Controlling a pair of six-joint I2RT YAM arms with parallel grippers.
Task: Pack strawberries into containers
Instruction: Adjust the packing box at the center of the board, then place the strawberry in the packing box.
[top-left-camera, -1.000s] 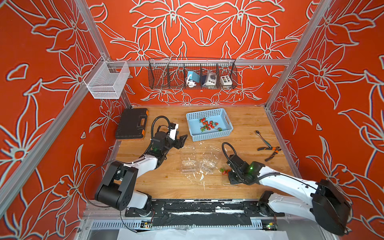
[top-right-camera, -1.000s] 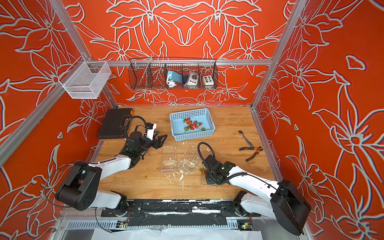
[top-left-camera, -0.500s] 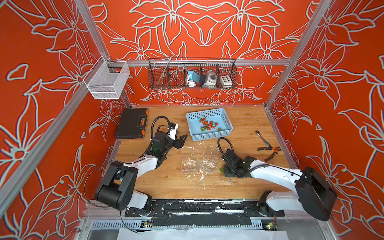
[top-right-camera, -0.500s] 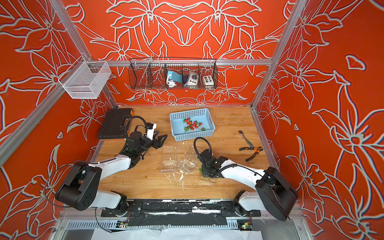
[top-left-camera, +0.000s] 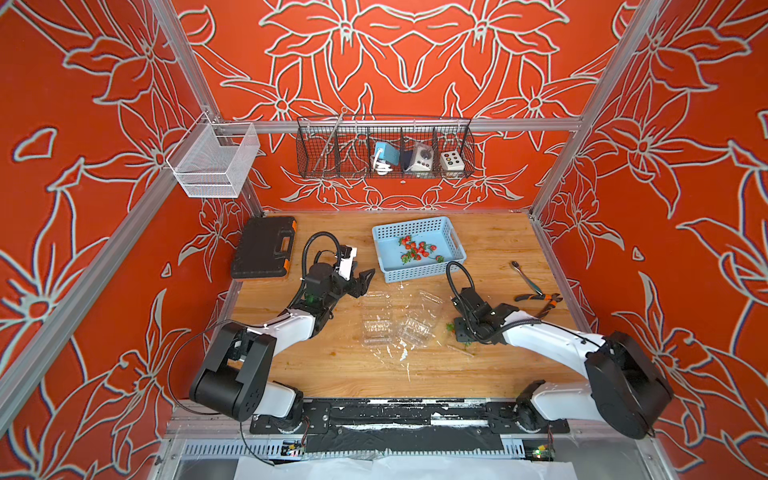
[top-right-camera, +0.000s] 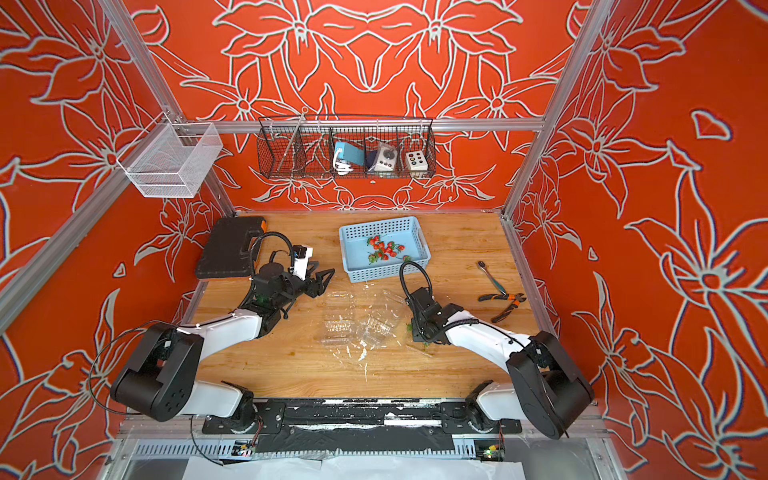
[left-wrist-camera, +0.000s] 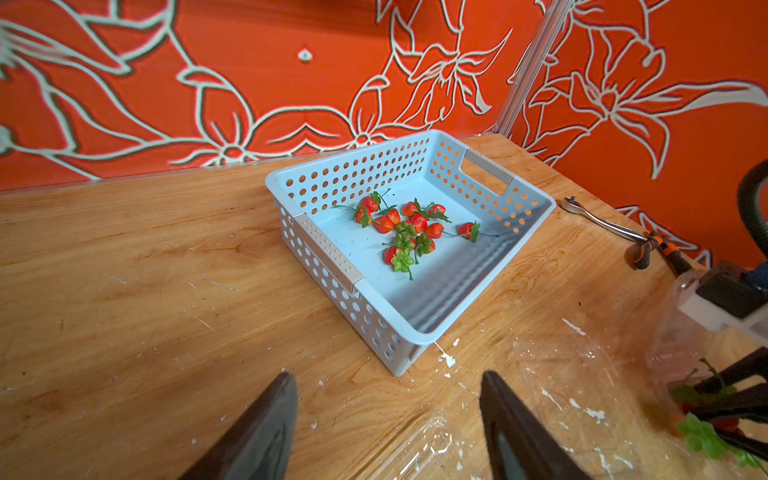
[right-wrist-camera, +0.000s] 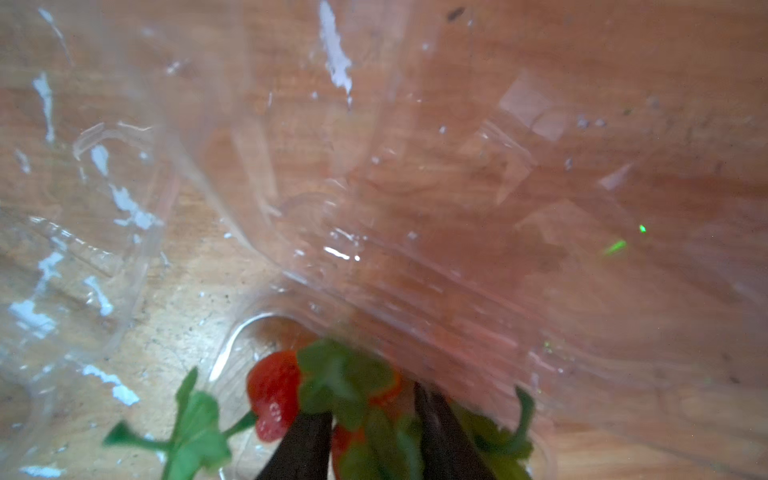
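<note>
Early days, I reckon. About 10 strawberries (top-left-camera: 415, 251) in blue basket (top-left-camera: 419, 273) near back edge of surface. Containers (top-left-camera: 376, 330) mid-surface; 2 I can make out look empty. Right claw (right-wrist-camera: 370, 403) clenched on 1 of strawberries, 2 or so more around it, at right-most container; can't tell if inside, too much glare. Left claw (left-wrist-camera: 386, 378) released, empty, hovering beside basket. Most packing left.

Both top views look steeply down from above the front edge over the whole table (top-left-camera: 332, 365); the left wrist view faces the blue basket (left-wrist-camera: 365, 316) nearby, the right wrist view sits almost against the containers (right-wrist-camera: 415, 249)
</note>
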